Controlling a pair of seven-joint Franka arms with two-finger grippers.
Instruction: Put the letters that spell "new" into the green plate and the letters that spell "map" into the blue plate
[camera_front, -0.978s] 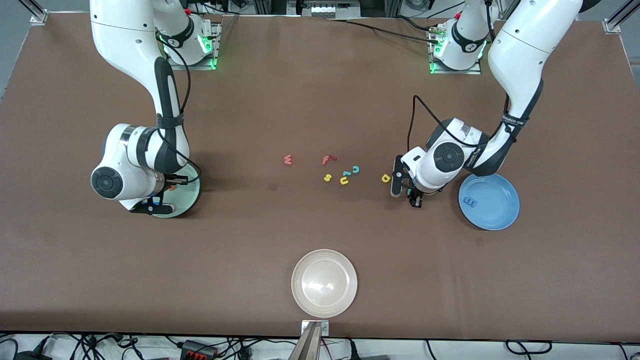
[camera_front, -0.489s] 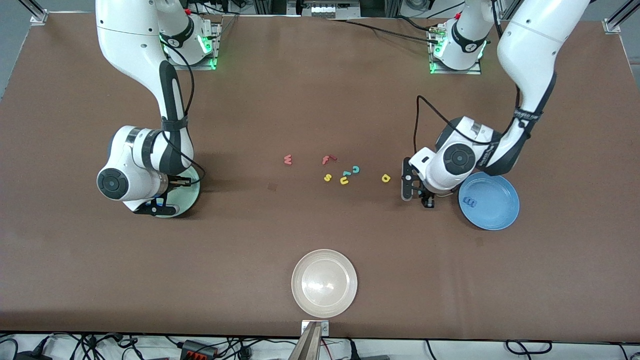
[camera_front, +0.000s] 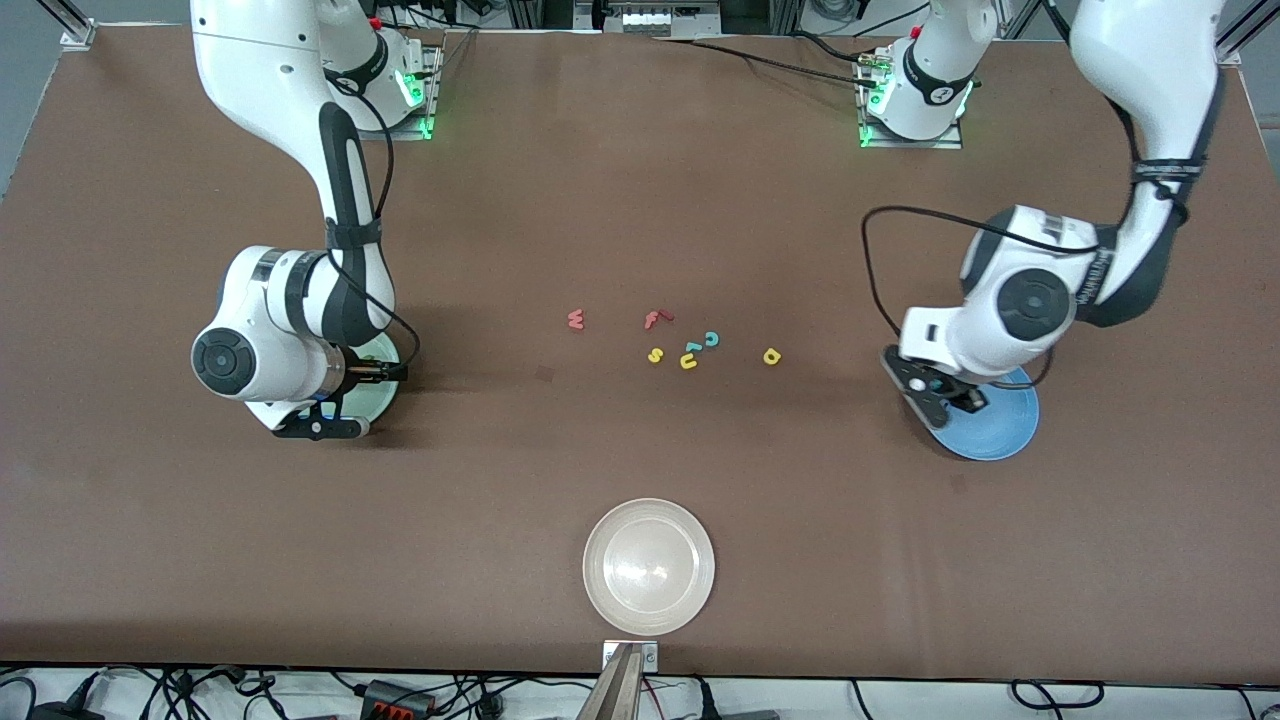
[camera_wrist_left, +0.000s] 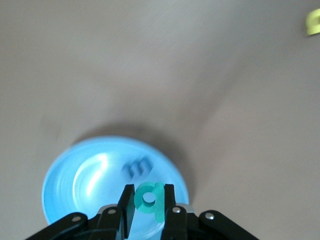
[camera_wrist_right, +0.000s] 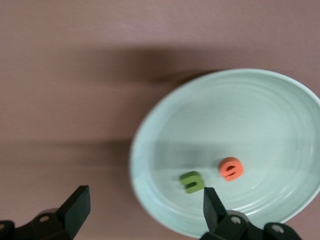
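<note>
My left gripper (camera_front: 948, 400) hangs over the blue plate (camera_front: 1003, 428), shut on the teal p (camera_wrist_left: 149, 198). The blue m (camera_wrist_left: 137, 166) lies in that blue plate (camera_wrist_left: 70, 185). The yellow a (camera_front: 771, 356) lies on the table between the other letters and the blue plate. Over the rim of the green plate (camera_front: 385, 398) my right gripper (camera_wrist_right: 145, 206) stands open and holds nothing. In the green plate (camera_wrist_right: 240, 110) lie the dark green n (camera_wrist_right: 192, 181) and the orange e (camera_wrist_right: 231, 168). The red-pink w (camera_front: 575, 319) lies on the table's middle.
A red f (camera_front: 655, 319), a yellow s (camera_front: 655, 355), a yellow u (camera_front: 688, 362) and a teal c (camera_front: 711, 339) lie clustered beside the w. A cream-white plate (camera_front: 649, 566) sits near the table's front edge.
My left arm swung from beside the a to over the blue plate, carrying the teal p. The right gripper opened over the green plate and the green n now lies in it.
</note>
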